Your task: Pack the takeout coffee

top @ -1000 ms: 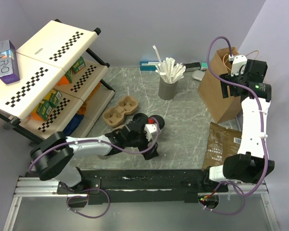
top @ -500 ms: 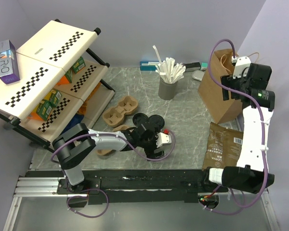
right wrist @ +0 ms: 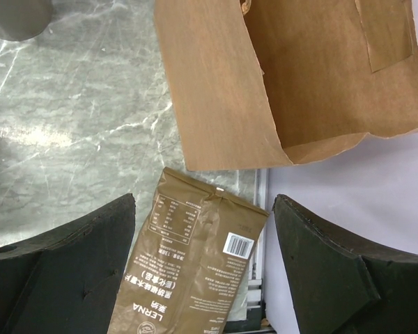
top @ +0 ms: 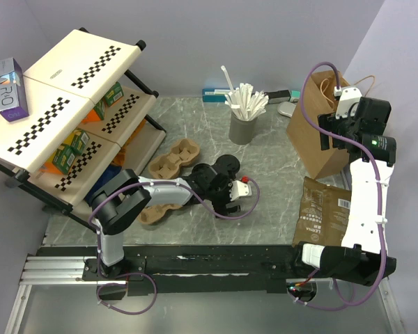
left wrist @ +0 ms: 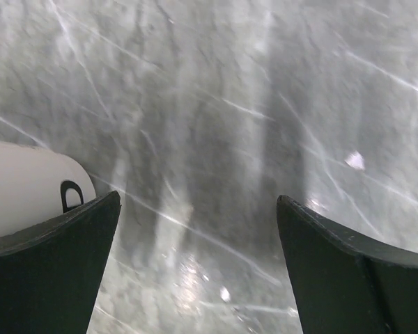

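The small white tapered paper cup (left wrist: 28,188) sits just outside one finger of the wide-open, empty left gripper (left wrist: 197,202); judged light and easily crushed, it warrants a gentle mid-wall grasp, the right gripper (right wrist: 203,202) standing open and empty above the brown paper bag (right wrist: 320,83).

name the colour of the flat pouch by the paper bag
The flat pouch is olive-brown with white print; right wrist view.

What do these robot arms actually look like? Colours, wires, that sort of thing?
The left arm and right arm have white tube-like links joined by chunky black round joints. A thin purple cable loops loosely along each. The left hand and right hand each end in two dark, blunt, wedge-shaped fingers.
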### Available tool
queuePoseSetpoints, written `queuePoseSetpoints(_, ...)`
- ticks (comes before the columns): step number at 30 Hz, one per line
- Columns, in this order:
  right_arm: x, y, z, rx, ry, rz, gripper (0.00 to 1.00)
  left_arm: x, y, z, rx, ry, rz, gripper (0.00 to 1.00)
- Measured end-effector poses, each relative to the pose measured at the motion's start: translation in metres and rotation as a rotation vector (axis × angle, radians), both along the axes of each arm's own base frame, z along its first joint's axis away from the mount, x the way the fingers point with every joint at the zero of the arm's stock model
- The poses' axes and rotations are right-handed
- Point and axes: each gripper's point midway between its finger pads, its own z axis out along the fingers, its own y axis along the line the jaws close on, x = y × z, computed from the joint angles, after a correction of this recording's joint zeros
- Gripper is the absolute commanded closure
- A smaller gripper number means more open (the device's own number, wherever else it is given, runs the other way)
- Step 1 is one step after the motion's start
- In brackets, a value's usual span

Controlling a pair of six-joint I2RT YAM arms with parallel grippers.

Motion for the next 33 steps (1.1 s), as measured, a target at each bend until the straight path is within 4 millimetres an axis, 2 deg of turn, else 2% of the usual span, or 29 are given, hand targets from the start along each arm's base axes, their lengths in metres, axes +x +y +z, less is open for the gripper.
queuePoseSetpoints(4, 0.0, 0.0, 0.0, 0.005, 0.0, -0.003, 0.13, 0.015, -0.005, 0.001, -0.007, -0.016, 0.021, 0.01)
queuePoseSetpoints(10, 0.0, 0.0, 0.0, 0.008, 0.0, -0.005, 0.13, 0.052, -0.006, 0.003, -0.019, -0.039, 0.087, 0.0)
queuePoseSetpoints(14, 0.001, 0.0, -0.001, 0.008, 0.002, -0.005, 0.13, 0.077, -0.002, 0.003, -0.024, -0.054, 0.133, 0.01)
queuePoseSetpoints(17, 0.002, 0.0, -0.003, 0.009, 0.008, -0.006, 0.13, 0.088, 0.0, 0.004, -0.031, -0.061, 0.151, 0.01)
queuePoseSetpoints(27, 0.006, -0.001, -0.01, 0.014, 0.029, -0.005, 0.13, 0.092, -0.006, 0.004, -0.051, -0.06, 0.14, 0.0)
queuePoseSetpoints(29, 0.006, -0.001, -0.01, 0.012, 0.03, -0.004, 0.13, 0.087, -0.006, 0.003, -0.058, -0.04, 0.118, 0.01)
queuePoseSetpoints(33, 0.006, -0.002, -0.007, 0.008, 0.027, -0.001, 0.13, 0.063, -0.007, -0.001, -0.056, 0.039, 0.03, 0.01)
